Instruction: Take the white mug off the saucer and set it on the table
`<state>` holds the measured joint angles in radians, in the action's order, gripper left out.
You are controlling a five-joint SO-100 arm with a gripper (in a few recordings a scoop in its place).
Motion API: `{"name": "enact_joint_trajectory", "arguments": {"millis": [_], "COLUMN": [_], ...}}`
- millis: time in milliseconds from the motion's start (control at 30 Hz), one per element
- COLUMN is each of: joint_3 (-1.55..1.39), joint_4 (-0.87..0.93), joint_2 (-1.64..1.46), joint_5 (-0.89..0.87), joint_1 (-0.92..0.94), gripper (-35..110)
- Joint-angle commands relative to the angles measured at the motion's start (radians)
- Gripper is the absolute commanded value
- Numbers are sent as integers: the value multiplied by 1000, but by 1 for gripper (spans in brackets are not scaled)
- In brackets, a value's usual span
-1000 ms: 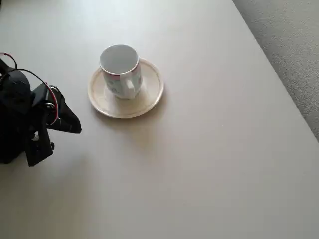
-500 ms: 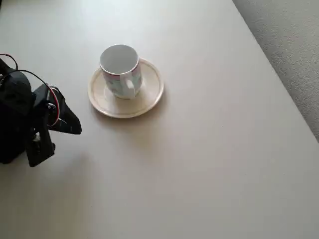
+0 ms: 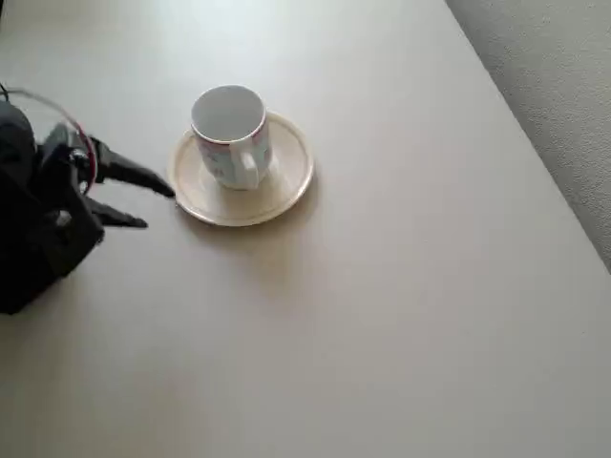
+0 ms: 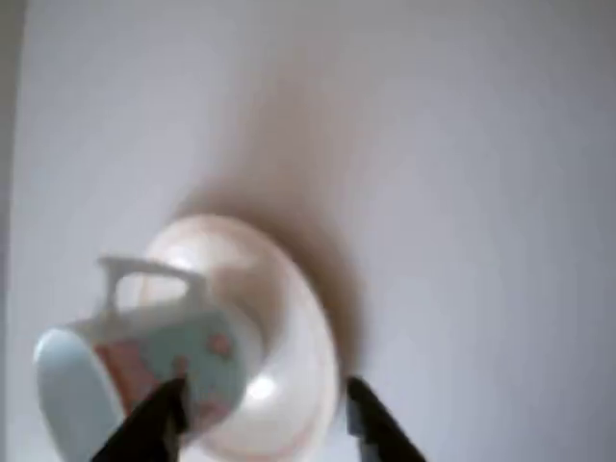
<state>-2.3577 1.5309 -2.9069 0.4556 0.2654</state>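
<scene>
While the white mug (image 3: 230,135) stands upright on the saucer (image 3: 286,176), I see its handle turned toward the bottom of the overhead view and its mouth open to the camera. It sits on the upper left part of the saucer rather than dead centre, so more bare saucer shows to the right and below it. In the wrist view the white mug (image 4: 144,361) shows a pale bluish print with reddish patches, its loop handle pointing up in the picture, and the saucer (image 4: 289,337) spreads out behind and to the right of it; that picture is blurred, so I can't read the print any finer.

The saucer rests on the tabletop (image 3: 382,315), in its upper left part as the overhead view shows it, well apart from the straight edge at the right, where the grey floor (image 3: 563,86) begins.

My hand (image 3: 159,207) is to the left of the saucer in the overhead view, released, its two dark fingers spread with a clear gap between them and holding nothing. The upper fingertip lies just beside the saucer's left rim; I cannot tell whether it touches. In the wrist view the hand (image 4: 265,419) has both fingertips at the bottom edge, one in front of the mug's lower side and one beside the saucer's right rim
</scene>
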Motion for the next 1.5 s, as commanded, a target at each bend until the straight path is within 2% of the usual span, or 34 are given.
{"name": "enact_joint_trajectory", "arguments": {"millis": [0,133,233,567,1000,1467], "joint_3": [643,971,1008,870,699,514], "joint_4": [176,308,308,189,107,-143], "joint_2": [506,779,904,1120,1026,1109], "joint_5": [-80,-133,-133,-137,-169,-158], "joint_1": [-109,-160,-178,-230,-397,-388], "gripper": [21,21,21,21,21,20]}}
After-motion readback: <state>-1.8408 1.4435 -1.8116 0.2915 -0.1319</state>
